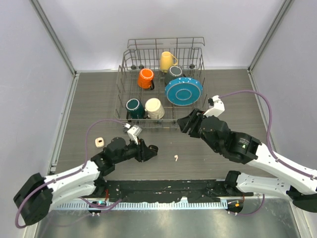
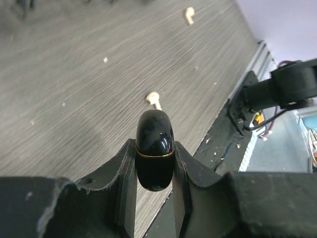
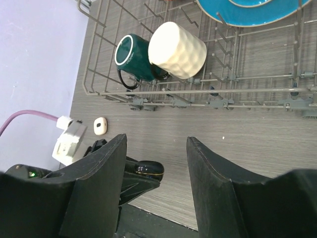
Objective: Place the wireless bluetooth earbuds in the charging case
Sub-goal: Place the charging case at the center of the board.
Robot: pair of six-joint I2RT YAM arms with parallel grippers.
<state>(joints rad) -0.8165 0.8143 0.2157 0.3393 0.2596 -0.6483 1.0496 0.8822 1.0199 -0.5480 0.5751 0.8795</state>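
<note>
Left wrist: left hand (image 2: 154,146) is clamped on the black charging case (image 2: 154,136), one finger on each flank. The gold seam is closed all round, so the lid looks shut. A white earbud (image 2: 154,99) lies on the bench (image 2: 74,74) just past the case tip, not touching it. Its head points to the upper left of frame, its stem to the lower right. A second white earbud (image 2: 189,15) sits well further out, at the top of frame.

Top external: only one earbud shows, lower centre, right of the left hand. Can't tell which of the two it is; the other is probably hidden under the hand. The right hand (image 1: 187,124) is up by the front rail of the dish rack (image 1: 120,94), above that earbud in frame and apart from it.

Right wrist: the right hand's fingers are apart with nothing between them. The black charging case shows through the gap at the bottom of frame. Small white rounded item (image 3: 100,126) at left, maybe another case, can't tell.

No black earbuds visible in any view.

Read: the left hand is nearer the buds but is busy holding the case, so the right hand is the free picker. It has to drop toward the lower left of the top view and set its fingers across the stem axis. The lid likely has to open first. Risk: the tiny bud skids on the bench as the fingers close.
</note>
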